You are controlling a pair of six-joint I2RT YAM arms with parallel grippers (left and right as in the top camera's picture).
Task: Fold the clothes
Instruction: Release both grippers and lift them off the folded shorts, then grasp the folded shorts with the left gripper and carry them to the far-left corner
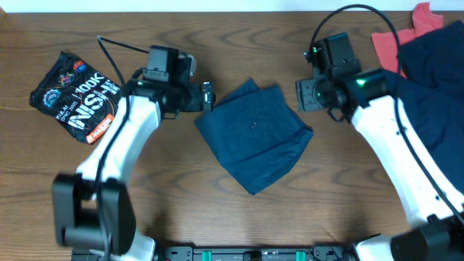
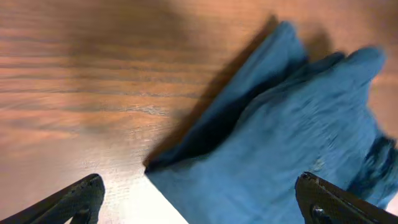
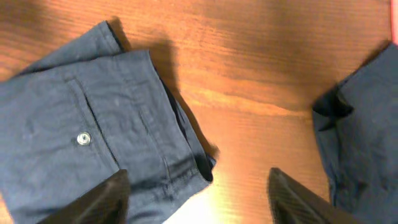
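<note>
A folded dark blue pair of shorts [image 1: 255, 135] lies at the table's middle, seen also in the left wrist view [image 2: 280, 143] and in the right wrist view [image 3: 93, 137], where a button shows. My left gripper [image 1: 208, 96] is open and empty just left of its upper left edge [image 2: 199, 202]. My right gripper [image 1: 304, 94] is open and empty just right of its upper right corner [image 3: 199, 199]. A pile of dark navy clothes [image 1: 435, 94] lies at the right, with a red garment [image 1: 406, 32] behind it.
A black snack bag [image 1: 76, 94] with white lettering lies at the left. The navy pile's edge [image 3: 360, 137] shows at the right of the right wrist view. The table is brown wood [image 1: 217, 29].
</note>
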